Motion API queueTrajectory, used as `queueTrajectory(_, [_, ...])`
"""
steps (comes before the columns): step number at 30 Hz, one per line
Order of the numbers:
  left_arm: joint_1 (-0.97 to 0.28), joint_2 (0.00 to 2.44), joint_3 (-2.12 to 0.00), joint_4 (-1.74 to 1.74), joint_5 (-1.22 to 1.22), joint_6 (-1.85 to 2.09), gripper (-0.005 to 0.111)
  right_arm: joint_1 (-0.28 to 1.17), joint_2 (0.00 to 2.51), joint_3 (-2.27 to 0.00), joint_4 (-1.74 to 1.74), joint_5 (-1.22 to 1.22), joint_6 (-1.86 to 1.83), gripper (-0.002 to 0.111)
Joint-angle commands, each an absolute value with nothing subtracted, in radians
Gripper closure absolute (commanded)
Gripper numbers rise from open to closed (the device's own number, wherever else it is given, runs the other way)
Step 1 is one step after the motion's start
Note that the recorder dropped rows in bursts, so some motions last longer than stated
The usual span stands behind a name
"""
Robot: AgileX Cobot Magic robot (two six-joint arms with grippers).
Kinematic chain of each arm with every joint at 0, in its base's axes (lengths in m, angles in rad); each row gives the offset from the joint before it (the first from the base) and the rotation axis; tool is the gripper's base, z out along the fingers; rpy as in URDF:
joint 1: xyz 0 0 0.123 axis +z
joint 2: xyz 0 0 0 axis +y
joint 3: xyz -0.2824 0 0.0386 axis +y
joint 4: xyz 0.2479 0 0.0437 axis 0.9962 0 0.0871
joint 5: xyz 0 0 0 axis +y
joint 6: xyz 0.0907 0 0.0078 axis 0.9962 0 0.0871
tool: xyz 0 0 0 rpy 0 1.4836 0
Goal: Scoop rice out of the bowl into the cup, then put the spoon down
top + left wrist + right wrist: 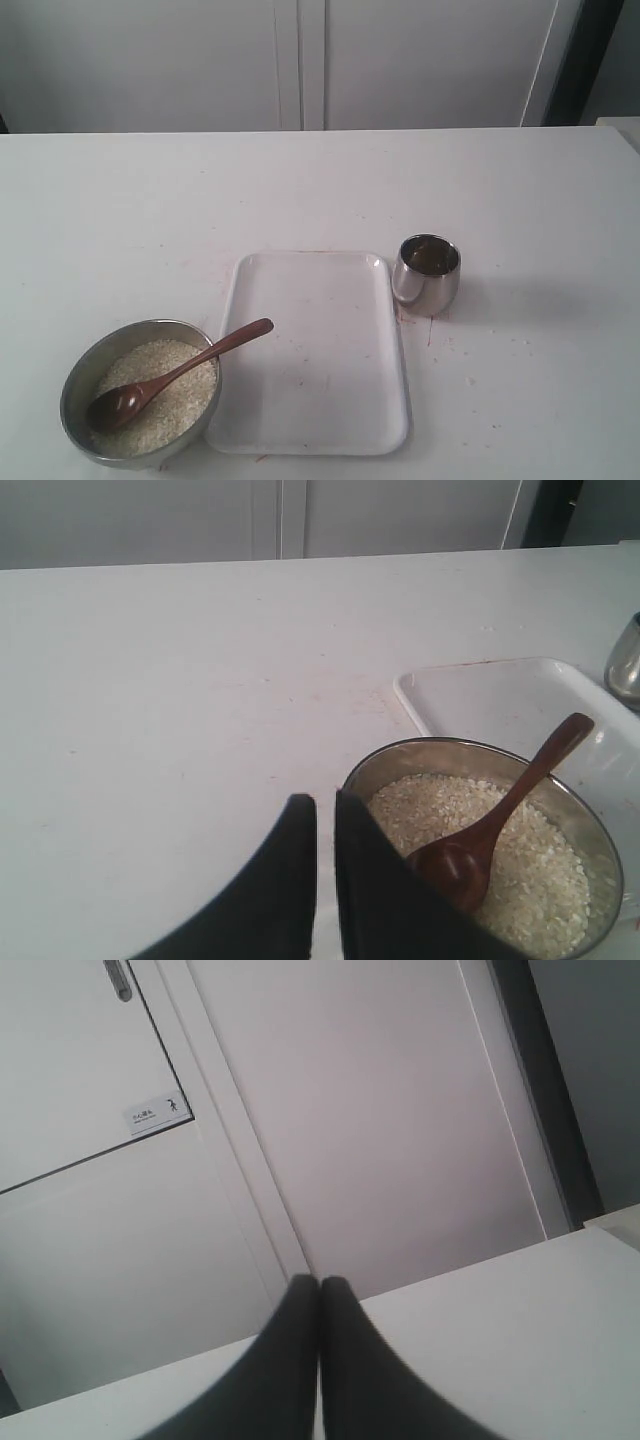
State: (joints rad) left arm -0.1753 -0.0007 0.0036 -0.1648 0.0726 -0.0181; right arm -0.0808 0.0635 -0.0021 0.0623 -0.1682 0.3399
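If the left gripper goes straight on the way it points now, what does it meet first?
What the left gripper meets first can't be told; depth is unclear, so it's open whether it meets or clears the bowl.

Bowl (72, 385): on the table (120, 200), left of the tray (320, 350)
Spoon (180, 371): in the bowl, on the rice (188, 392)
Cup (428, 285): right of the tray

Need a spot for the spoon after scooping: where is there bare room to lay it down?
The white tray between the bowl and the cup is bare throughout. The table beyond them is open too. Tight spots: where the bowl nears the tray's left edge in the exterior view, and between the cup and the tray's far right corner.
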Motion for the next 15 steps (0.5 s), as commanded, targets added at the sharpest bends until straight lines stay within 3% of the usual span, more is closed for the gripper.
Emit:
queueTrajectory(1, [-0.184,0.000,0.000,-0.171,0.076,-0.019,0.092,-0.088,0.061,0.000,0.059,-0.190,0.401,0.108])
queueTrajectory(7, [-0.184,0.000,0.000,-0.171,0.076,-0.019,0.092,-0.088,0.076,-0.109,0.056,0.126,0.541,0.108])
queueTrajectory(15, [-0.184,0.000,0.000,-0.171,0.076,-0.019,0.092,-0.088,0.353,-0.466,0.065,0.481,0.262,0.108])
